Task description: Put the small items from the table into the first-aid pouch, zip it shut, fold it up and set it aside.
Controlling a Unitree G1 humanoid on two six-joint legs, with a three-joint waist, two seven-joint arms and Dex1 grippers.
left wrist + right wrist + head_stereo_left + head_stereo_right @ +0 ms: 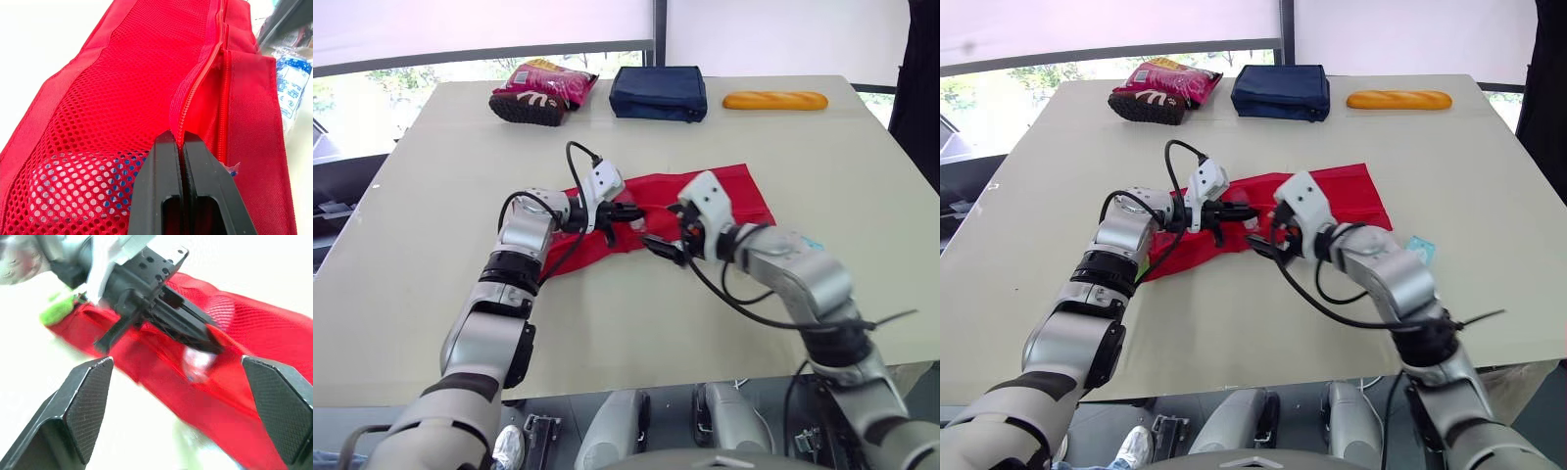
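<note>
The red first-aid pouch [715, 201] lies unfolded at the table's middle. My left gripper [628, 212] is shut on the zipper edge of its mesh pocket [122, 98], and the teeth run up from its fingertips [168, 147]. A blue-and-white item [73, 181] shows through the mesh. A white packet [198, 364] sits at the pocket's opening. My right gripper [659, 245] hovers open just in front of the pouch, facing the left gripper, its fingers [90, 396] wide apart. Another small white-blue packet [293, 83] lies beside the pouch, and a teal item [1418, 247] lies to its right.
Along the far edge lie a pink snack bag [543, 91], a navy pouch [659, 92] and a baguette [774, 100]. Black cables loop off both wrists over the pouch. The beige table [431, 284] stretches bare to the left and front.
</note>
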